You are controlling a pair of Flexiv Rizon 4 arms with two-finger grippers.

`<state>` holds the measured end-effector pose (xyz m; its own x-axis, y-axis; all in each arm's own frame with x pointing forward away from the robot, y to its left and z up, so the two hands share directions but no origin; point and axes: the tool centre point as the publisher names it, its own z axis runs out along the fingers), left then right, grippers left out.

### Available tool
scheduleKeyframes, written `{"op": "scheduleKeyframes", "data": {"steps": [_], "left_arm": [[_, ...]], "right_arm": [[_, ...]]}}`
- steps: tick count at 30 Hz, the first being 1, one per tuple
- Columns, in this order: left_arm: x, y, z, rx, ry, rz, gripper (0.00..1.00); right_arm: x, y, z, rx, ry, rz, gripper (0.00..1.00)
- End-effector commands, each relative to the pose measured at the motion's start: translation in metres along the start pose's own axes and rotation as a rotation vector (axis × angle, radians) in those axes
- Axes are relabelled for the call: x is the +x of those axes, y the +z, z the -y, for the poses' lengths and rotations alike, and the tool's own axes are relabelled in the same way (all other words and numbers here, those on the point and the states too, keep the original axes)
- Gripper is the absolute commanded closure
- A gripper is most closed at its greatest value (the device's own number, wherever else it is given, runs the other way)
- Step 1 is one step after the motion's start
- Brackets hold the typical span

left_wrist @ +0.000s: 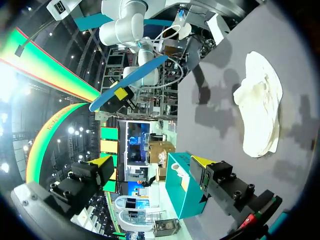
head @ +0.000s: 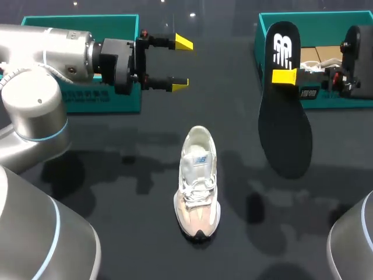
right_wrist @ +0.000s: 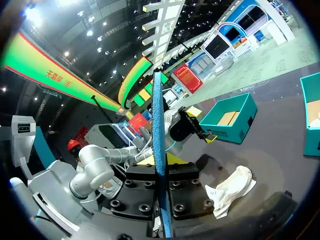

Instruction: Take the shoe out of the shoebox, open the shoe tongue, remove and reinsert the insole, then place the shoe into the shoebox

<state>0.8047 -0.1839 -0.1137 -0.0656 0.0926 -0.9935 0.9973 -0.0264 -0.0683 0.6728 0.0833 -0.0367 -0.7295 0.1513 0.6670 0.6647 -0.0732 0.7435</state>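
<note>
Two teal boxes sit at the far corners of your desk (head: pixel 134 221). The left box (head: pixel 81 99) is partly hidden behind your left arm, and the right box (head: pixel 332 100) is cut off at the edge and masked by your right arm, so you cannot tell which is base and which is lid. Item, shoe (head: pixel 198 184): pale, lying alone mid-desk with its toe toward the robot's side, touched by nothing. The left wrist view shows the shoe (left_wrist: pixel 260 110) only as a washed-out white shape. Item, insole (head: pixel 282 105): black, raised off the desk in front of the right box, grasped by the right gripper (head: pixel 284 76). The head view shows one yellow tip on it, the other being hidden behind the insole. The right wrist view gives the insole (right_wrist: pixel 159 150) edge-on, pinched between both fingers. Item, left gripper (head: pixel 182 63): released, fingers wide apart with nothing between them, hanging just to the right of the left box. Its own view shows the left gripper (left_wrist: pixel 152 165) with the same open gap.
</note>
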Motion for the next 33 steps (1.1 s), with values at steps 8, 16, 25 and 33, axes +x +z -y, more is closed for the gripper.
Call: {"op": "scheduleKeyframes", "data": {"steps": [8,16,25,33], "left_arm": [[0.002,0.001,0.001,-0.003,0.002,0.003,0.00],[0.002,0.001,0.001,-0.003,0.002,0.003,0.00],[0.002,0.001,0.001,-0.003,0.002,0.003,0.00],[0.003,0.012,-0.005,0.009,0.004,0.050,0.00]], "right_arm": [[-0.043,0.020,-0.017,0.046,0.023,-0.039,1.00],[-0.105,0.051,-0.061,0.051,0.164,-0.118,1.00],[-0.119,0.052,-0.061,0.053,0.225,-0.103,1.00],[-0.137,0.069,-0.063,0.032,0.371,-0.033,1.00]]}}
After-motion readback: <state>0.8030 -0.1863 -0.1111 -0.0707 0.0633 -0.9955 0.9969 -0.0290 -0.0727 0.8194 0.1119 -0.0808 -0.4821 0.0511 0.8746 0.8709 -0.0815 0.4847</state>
